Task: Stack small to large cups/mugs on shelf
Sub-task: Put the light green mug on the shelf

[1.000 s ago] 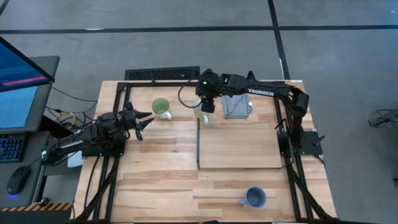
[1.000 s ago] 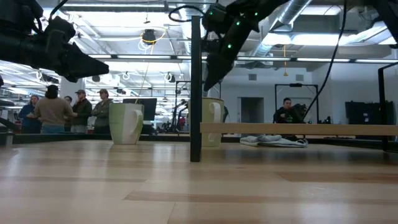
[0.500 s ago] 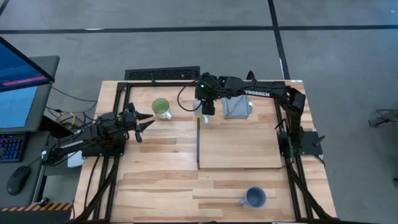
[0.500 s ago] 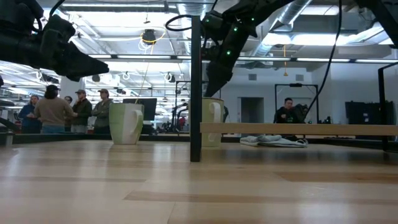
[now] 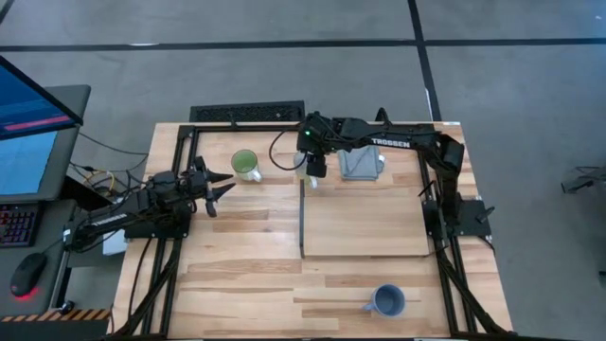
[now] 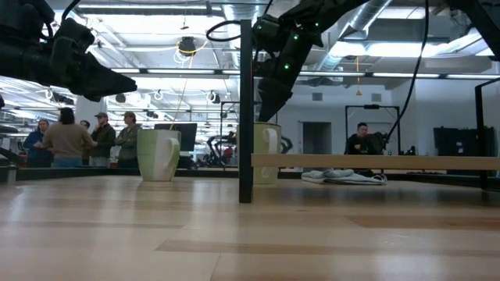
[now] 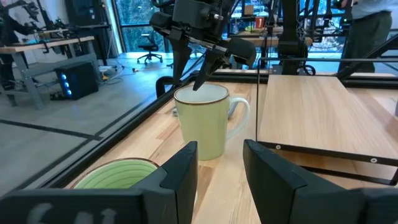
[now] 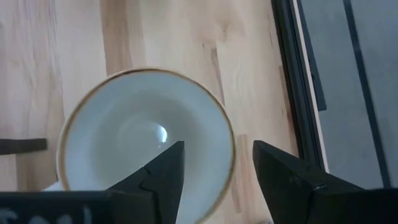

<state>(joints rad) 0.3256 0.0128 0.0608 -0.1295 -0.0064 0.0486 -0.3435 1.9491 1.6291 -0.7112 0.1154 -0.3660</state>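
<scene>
Cream mug (image 8: 146,143) sits directly under the right gripper (image 8: 214,171), just off the shelf's (image 5: 369,227) dark-strip corner; jaws are spread and straddle the rim wall, one finger inside, one outside, nothing pinched yet. My read: glazed ceramic, rigid, slick, chippable, moderately heavy, so pinch the wall well below the lip. Count: three mugs (cream, green-inside (image 5: 245,164) out beside it, blue-grey (image 5: 387,301) well away), one shelf, one grey cloth (image 5: 361,163); left gripper (image 5: 220,186) idles spread, empty.

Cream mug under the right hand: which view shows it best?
Left wrist view: the cream mug shows whole, handle included. Right wrist view shows only its rim and inside, the low view half hides it behind a post, and the high view mostly covers it.
</scene>
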